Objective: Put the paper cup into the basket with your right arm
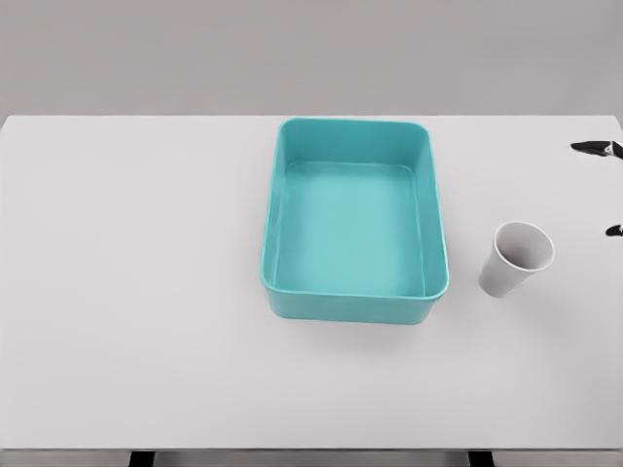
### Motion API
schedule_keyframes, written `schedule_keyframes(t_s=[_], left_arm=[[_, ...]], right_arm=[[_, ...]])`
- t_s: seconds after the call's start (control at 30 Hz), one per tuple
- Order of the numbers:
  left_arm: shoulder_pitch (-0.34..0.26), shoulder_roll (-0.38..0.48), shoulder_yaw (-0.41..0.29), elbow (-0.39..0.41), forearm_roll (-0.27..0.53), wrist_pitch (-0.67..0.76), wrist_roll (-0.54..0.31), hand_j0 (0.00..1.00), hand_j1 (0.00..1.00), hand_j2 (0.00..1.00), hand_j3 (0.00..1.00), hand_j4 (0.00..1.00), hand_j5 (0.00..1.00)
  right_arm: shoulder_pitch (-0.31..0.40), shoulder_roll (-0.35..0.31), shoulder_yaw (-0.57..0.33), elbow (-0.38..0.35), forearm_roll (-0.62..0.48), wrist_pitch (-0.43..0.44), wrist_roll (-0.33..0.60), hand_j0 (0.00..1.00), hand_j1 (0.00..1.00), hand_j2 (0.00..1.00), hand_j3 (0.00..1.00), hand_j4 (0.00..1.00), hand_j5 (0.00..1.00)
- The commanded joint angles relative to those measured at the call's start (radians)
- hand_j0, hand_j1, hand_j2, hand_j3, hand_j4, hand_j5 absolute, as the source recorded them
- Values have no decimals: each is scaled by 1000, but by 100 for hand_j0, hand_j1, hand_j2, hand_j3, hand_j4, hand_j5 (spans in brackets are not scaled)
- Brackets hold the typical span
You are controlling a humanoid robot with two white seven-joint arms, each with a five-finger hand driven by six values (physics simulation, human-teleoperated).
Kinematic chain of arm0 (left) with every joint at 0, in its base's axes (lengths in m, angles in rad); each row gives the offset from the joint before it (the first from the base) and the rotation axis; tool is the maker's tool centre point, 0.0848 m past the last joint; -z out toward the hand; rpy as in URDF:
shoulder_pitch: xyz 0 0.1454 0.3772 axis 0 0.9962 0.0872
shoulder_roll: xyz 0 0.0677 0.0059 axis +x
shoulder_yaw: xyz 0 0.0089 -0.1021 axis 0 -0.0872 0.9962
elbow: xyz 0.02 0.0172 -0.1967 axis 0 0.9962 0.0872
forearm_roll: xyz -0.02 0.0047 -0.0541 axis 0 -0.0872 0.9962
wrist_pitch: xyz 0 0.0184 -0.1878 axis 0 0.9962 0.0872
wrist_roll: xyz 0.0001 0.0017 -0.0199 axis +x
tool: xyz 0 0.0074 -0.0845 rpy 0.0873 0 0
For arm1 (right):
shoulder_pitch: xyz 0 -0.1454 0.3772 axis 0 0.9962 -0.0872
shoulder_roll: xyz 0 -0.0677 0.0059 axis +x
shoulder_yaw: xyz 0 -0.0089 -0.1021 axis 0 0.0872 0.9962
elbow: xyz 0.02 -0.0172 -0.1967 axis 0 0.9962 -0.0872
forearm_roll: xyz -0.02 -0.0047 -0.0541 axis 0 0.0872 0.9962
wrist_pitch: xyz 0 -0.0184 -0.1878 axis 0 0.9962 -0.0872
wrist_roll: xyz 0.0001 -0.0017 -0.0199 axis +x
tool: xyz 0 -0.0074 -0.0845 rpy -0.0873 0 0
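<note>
No text, label, brand, number or sign can be read anywhere: the teal basket (354, 222), the white paper cup (515, 259) and the white table (136, 292) all show plain, unmarked surfaces.

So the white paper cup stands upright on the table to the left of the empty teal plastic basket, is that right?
Not quite: the white paper cup stands to the right of the empty teal plastic basket, not to its left. The head view shows this. The rest holds: the cup is upright on the white table, apart from the basket, and the basket holds nothing.
</note>
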Motion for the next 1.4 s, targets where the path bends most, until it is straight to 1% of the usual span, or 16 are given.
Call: schedule_keyframes(t_s=[0.0, 0.07, 0.1, 0.13, 0.2, 0.43, 0.57, 0.6, 0.7, 0.8, 0.9, 0.97, 1.17, 1.37], left_arm=[[0, 0, 0, 0, 0, 0, 0, 100, 100, 100, 100, 100, 100], [0, 0, 0, 0, 0, 0, 0, 100, 100, 100, 100, 100, 100], [0, 0, 0, 0, 0, 0, 0, 100, 100, 100, 100, 100, 100], [0, 0, 0, 0, 0, 0, 0, 100, 100, 100, 100, 100, 100], [0, 0, 0, 0, 0, 0, 0, 100, 100, 100, 100, 100, 100], [0, 0, 0, 0, 0, 0, 0, 100, 100, 100, 100, 100, 100], [0, 0, 0, 0, 0, 0, 0, 100, 100, 100, 100, 100, 100], [0, 0, 0, 0, 0, 0, 0, 100, 100, 100, 100, 100, 100], [0, 0, 0, 0, 0, 0, 0, 100, 100, 100, 100, 100, 100], [0, 0, 0, 0, 0, 0, 0, 100, 100, 100, 100, 100, 100], [0, 0, 0, 0, 0, 0, 0, 100, 100, 100, 100, 100, 100], [0, 0, 0, 0, 0, 0, 0, 100, 100, 100, 100, 100, 100], [0, 0, 0, 0, 0, 0, 0, 100, 100, 100, 100, 100, 100], [0, 0, 0, 2, 0, 0, 0, 100, 100, 100, 100, 100, 100]], right_arm=[[0, 53, 2, 78, -91, 25, 0, 100, 100, 100, 100, 100, 100], [8, 57, 14, 76, -91, 30, 0, 100, 100, 100, 100, 100, 100], [9, 57, 34, 76, -91, 33, 0, 100, 100, 100, 100, 100, 100], [9, 63, 57, 74, -91, 33, 0, 100, 100, 100, 100, 100, 100], [12, 88, 71, 74, -91, 27, 0, 100, 100, 100, 100, 100, 100], [25, 79, 62, 59, -82, 36, 0, 100, 100, 100, 100, 100, 100], [80, 76, 59, -5, -90, 25, 0, 100, 100, 100, 100, 100, 100], [83, 71, 59, -5, -90, 25, 0, 100, 100, 100, 100, 100, 100], [84, 73, 60, -11, -90, 25, 0, 100, 100, 100, 100, 100, 100], [84, 94, 60, -11, -91, 25, 0, 100, 100, 100, 100, 100, 100], [84, 99, 63, -14, -91, 25, 0, 100, 100, 100, 100, 100, 100], [86, 105, 66, -33, -91, 25, 0, 100, 100, 100, 100, 100, 100], [98, 100, 71, -62, -91, 28, 0, 100, 100, 100, 100, 100, 100], [112, 94, 71, -74, -93, 30, 0, 100, 100, 100, 100, 100, 100]])
